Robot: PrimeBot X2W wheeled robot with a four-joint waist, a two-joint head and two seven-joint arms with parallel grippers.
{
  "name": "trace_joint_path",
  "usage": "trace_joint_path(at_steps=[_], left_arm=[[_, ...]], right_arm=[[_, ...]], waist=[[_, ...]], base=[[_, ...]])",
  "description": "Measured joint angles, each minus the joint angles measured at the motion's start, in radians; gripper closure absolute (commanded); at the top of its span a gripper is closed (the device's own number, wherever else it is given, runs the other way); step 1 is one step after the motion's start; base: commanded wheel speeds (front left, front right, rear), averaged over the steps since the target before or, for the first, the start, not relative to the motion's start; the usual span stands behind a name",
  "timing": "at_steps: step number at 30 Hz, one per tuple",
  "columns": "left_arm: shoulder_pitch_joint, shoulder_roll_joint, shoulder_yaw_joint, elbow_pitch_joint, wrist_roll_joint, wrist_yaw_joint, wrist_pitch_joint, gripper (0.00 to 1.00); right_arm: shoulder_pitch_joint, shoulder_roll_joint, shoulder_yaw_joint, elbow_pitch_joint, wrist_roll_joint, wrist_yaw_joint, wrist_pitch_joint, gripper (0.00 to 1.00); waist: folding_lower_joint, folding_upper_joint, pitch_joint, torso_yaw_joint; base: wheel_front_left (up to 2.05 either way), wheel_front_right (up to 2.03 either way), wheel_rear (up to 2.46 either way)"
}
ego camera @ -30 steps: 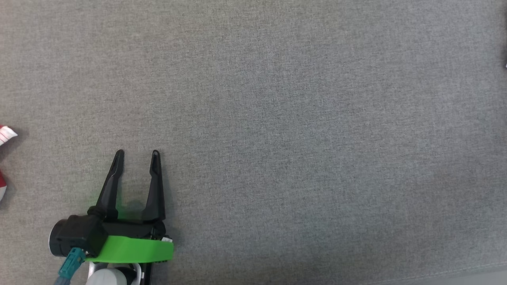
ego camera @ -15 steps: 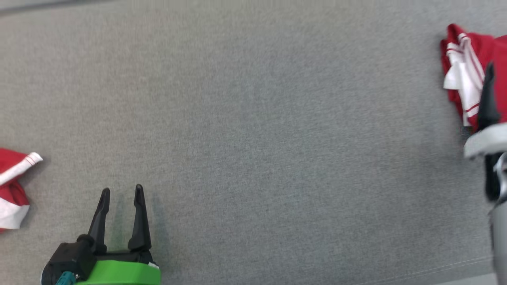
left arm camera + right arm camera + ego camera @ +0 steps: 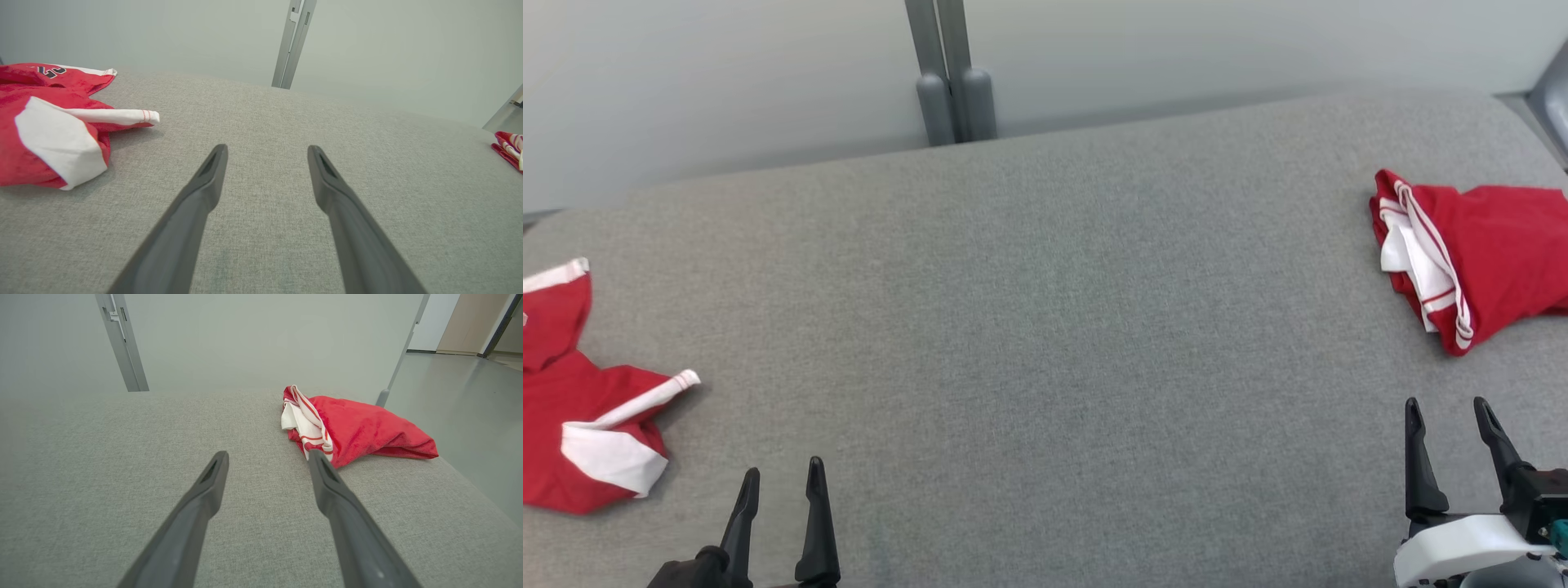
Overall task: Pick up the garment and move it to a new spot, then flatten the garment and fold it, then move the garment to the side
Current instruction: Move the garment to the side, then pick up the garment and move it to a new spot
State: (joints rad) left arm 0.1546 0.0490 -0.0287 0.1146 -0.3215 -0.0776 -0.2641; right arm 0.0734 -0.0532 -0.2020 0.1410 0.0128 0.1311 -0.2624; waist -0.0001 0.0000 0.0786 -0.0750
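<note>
The bench carries two red-and-white garments.

1. Left garment [image 3: 580, 425]: lies crumpled at the left edge of the bench [image 3: 1045, 327], partly cut off by the head view's border. A white-trimmed strip points from it toward the bench centre. In the left wrist view, dark lettering shows on its far part.
2. Right garment [image 3: 1494, 245]: lies bunched near the right far corner of the bench, with its white striped trim facing the centre.

Gripper positions relative to the garments:

- Left gripper [image 3: 783, 469]: at the near edge, to the right of the left garment and slightly nearer the robot. It is apart from the cloth, with bare bench between them. The jaws are released and hold nothing.
- Right gripper [image 3: 1445, 404]: at the near edge, directly on the near side of the right garment. In the head view a strip of bare bench separates the fingertips from the hem. The jaws are released and hold nothing.

Both grippers point toward the far edge. Beyond that edge stands a grey post [image 3: 947, 82] against a pale wall [image 3: 1258, 41].
</note>
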Motion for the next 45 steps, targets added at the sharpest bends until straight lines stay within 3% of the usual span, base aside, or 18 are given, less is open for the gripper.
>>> trace_joint_path(at_steps=[11, 45], left_arm=[[0.02, 0.0, 0.024, 0.001, -0.003, 0.003, 0.0, 0.0], [0.018, 0.0, 0.037, 0.013, -0.011, -0.007, 0.0, 0.0]], right_arm=[[0.04, 0.003, 0.052, 0.004, 0.056, 0.0, 0.0, 0.0], [0.043, 0.003, 0.095, -0.005, 0.03, 0.0, 0.0, 0.0]], waist=[[0.0, 0.0, -0.083, 0.034], [0.0, 0.0, -0.07, 0.083]], base=[[0.0, 0.0, 0.0], [0.0, 0.0, 0.0]])
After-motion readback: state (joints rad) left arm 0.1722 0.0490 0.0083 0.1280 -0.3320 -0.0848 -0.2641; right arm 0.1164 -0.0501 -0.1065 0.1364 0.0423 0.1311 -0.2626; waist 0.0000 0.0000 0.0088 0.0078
